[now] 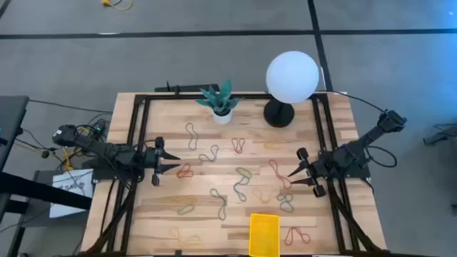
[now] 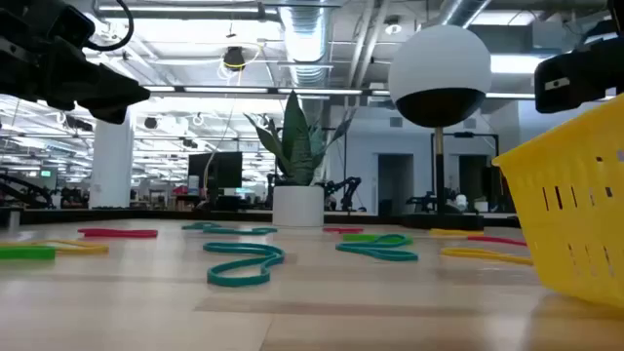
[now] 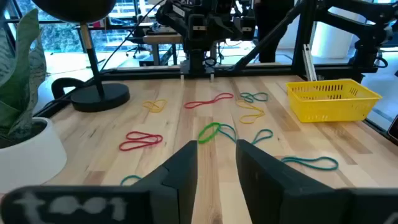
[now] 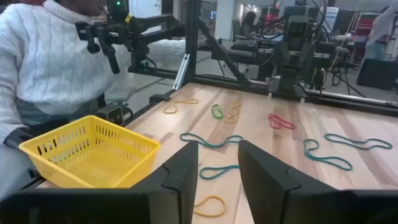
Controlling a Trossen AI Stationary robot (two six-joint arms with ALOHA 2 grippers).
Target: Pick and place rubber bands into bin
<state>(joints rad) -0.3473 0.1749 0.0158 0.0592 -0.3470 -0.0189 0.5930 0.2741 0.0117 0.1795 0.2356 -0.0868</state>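
Note:
Several rubber bands in red, green, teal, yellow and orange lie loose across the wooden table, among them a red one (image 1: 186, 171), a green one (image 1: 243, 173) and a teal one (image 2: 244, 263). The yellow bin (image 1: 264, 234) stands at the near edge, right of the middle; it also shows in the wrist views (image 3: 333, 99) (image 4: 90, 152). My left gripper (image 1: 178, 164) (image 3: 217, 152) is at the table's left, open and pointing right, with nothing between its fingers. Opposite it, my right gripper (image 1: 290, 178) (image 4: 217, 155) is at the right, open and pointing left, also holding nothing.
A white plant pot with a green plant (image 1: 222, 113) and a lamp with a white globe (image 1: 292, 76) on a black base (image 1: 278, 113) stand at the far edge. A black frame (image 1: 136, 143) runs along the table's sides. A person in a white sweater (image 4: 50, 62) sits beyond the near edge.

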